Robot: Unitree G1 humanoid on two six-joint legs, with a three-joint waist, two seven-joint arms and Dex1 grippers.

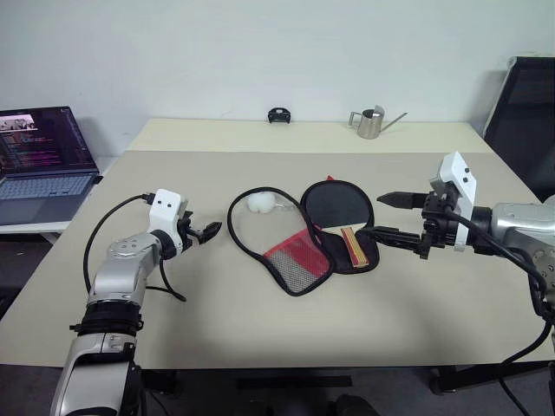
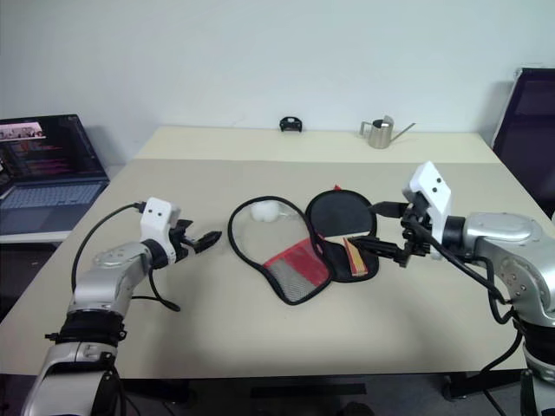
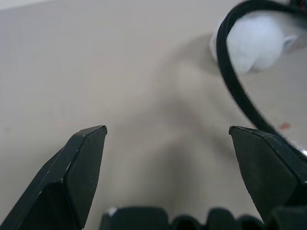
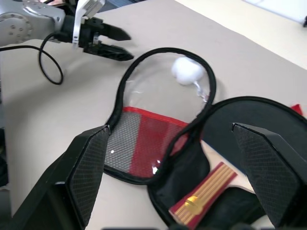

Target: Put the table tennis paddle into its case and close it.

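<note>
Table tennis paddle (image 1: 339, 211) lying mid-table inside the unzipped case (image 1: 299, 238), between the two grippers; left gripper (image 1: 208, 231) just beside the case's open flap with fingers spread, holding nothing; right gripper (image 1: 388, 217) near the handle end, fingers spread and empty too. Paddle's black face partly tucked under the case edge, handle (image 4: 205, 195) showing its red stripe, white ball charm (image 1: 259, 204) seen through the flap's clear window.
</note>
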